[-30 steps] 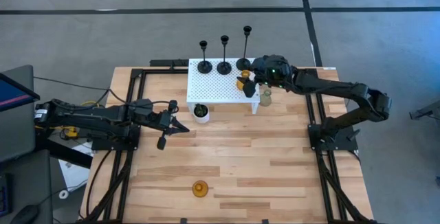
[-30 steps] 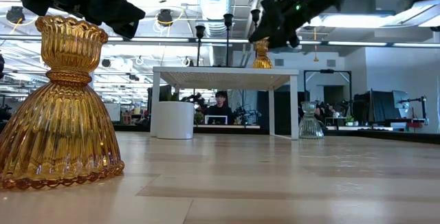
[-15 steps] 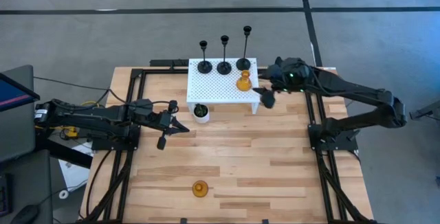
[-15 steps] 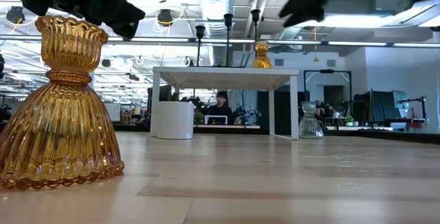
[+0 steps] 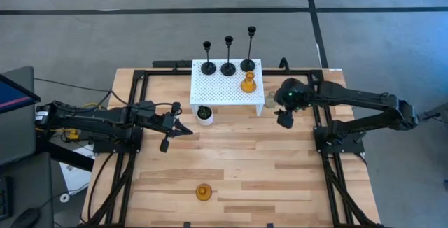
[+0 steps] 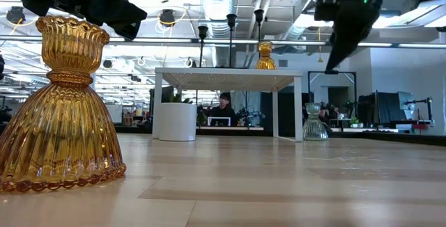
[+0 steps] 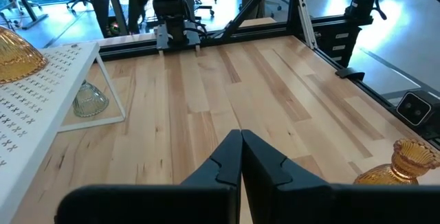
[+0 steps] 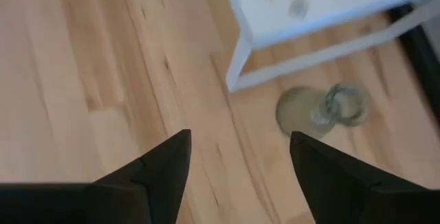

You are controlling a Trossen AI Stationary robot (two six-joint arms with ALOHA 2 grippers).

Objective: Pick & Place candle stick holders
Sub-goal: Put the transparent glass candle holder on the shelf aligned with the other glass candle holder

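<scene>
A white perforated stand [image 5: 222, 88] holds three black candle stick holders [image 5: 228, 66] along its far edge and one amber glass holder [image 5: 248, 83] standing upright near its right side. A clear glass holder [image 5: 269, 100] stands on the table by the stand's right leg. A second amber holder [image 5: 203, 192] stands near the table's near edge. My right gripper [image 5: 282, 118] is open and empty, above the table to the right of the stand, near the clear holder [image 8: 323, 110]. My left gripper [image 5: 183, 130] is shut and empty at the table's left.
A small white pot with a green plant [image 5: 204, 114] stands in front of the stand's left leg. Black frame rails [image 5: 329, 151] run along the table's left and right sides. Bare wood lies between the stand and the near amber holder.
My right gripper has drawn away from the amber holder on the stand, going toward the table's right edge and then its near edge, and now points down beside the clear holder. The amber holder stays upright on the stand.
</scene>
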